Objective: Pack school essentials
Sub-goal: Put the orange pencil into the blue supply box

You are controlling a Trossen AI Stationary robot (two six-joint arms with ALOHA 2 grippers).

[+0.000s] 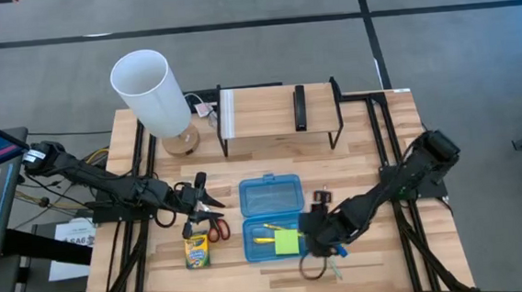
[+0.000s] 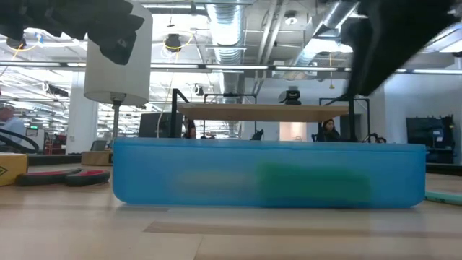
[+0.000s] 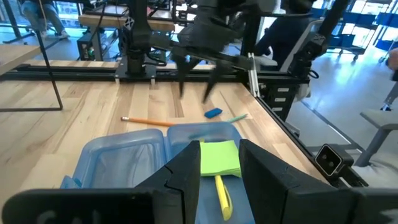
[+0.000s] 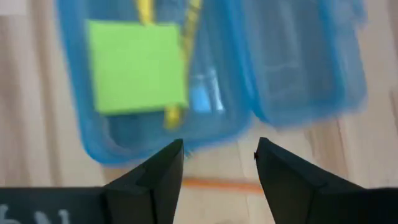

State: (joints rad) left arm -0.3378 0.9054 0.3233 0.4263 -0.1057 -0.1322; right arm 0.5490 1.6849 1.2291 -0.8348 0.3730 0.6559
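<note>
The translucent blue case [image 1: 269,201] lies open on the table, and in its near half are the lime sticky-note pad [image 1: 289,242] and yellow markers [image 1: 263,234]. Left of the case lie the red-handled scissors [image 1: 215,230] and the yellow-green crayon box [image 1: 197,253]. My left gripper [image 1: 208,203] hovers open over the scissors, with nothing in it. My right gripper [image 1: 316,242] is open and empty just right of the case. The orange pencil [image 3: 146,121], the blue eraser [image 3: 213,113] and the teal pen [image 3: 235,117] lie flat on the wood to the right of the case.
A white lamp [image 1: 151,91] stands at the far left of the table. A black-framed wooden shelf [image 1: 277,113] at the far edge carries a black bar-shaped device [image 1: 300,107]. Bare wood shows along the near edge. People are in the room behind.
</note>
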